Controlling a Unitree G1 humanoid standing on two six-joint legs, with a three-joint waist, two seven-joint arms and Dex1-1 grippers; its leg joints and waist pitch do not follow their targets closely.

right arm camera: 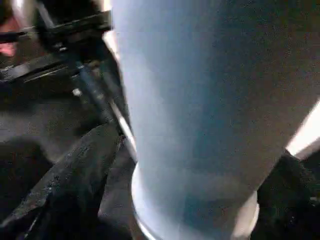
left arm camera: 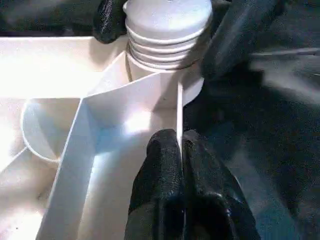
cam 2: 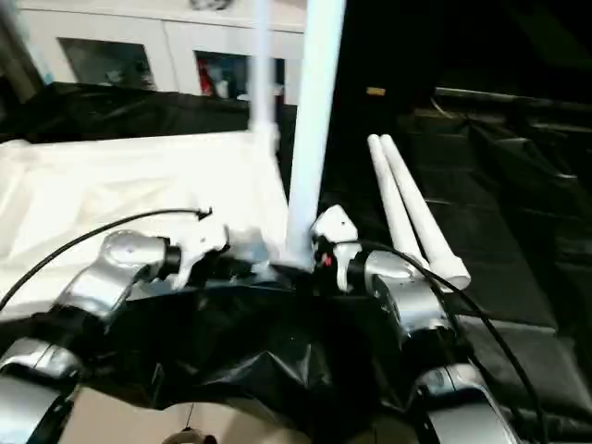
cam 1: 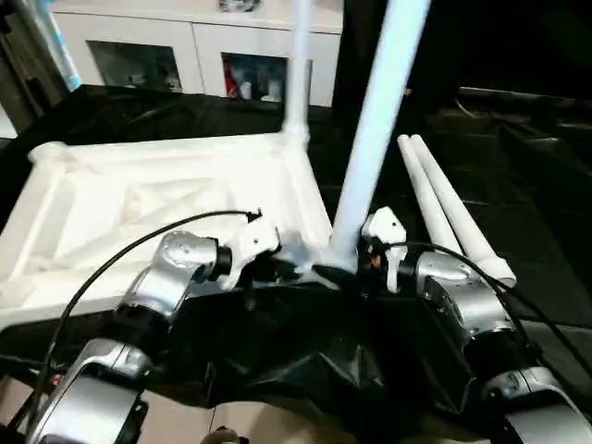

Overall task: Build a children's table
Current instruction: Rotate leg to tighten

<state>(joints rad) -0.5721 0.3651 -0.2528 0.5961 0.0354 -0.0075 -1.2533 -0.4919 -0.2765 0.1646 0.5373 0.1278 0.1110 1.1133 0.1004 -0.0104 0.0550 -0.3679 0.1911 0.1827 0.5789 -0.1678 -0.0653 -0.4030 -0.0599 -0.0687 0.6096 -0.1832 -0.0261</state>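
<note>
The children's table top point(cam 1: 139, 199) lies upside down, ribbed underside up, on a black sheet. One white leg point(cam 1: 299, 65) stands upright in its far right corner. A second leg point(cam 1: 375, 120) rises, leaning slightly, from the near right corner socket, its threaded end point(left arm camera: 167, 30) at the socket. My left gripper point(left arm camera: 181, 150) is shut on a thin rib of the table top just beside that socket. My right gripper point(cam 1: 344, 270) is open, with a black finger point(right arm camera: 75, 175) on each side of the leg's base. Two loose legs point(cam 1: 453, 208) lie side by side to the right.
A white cabinet with glass doors point(cam 1: 194, 46) stands behind the table top. The black sheet point(cam 1: 296, 361) is bunched up between my forearms at the near edge. Dark flat surface point(cam 1: 546, 185) stretches to the right of the loose legs.
</note>
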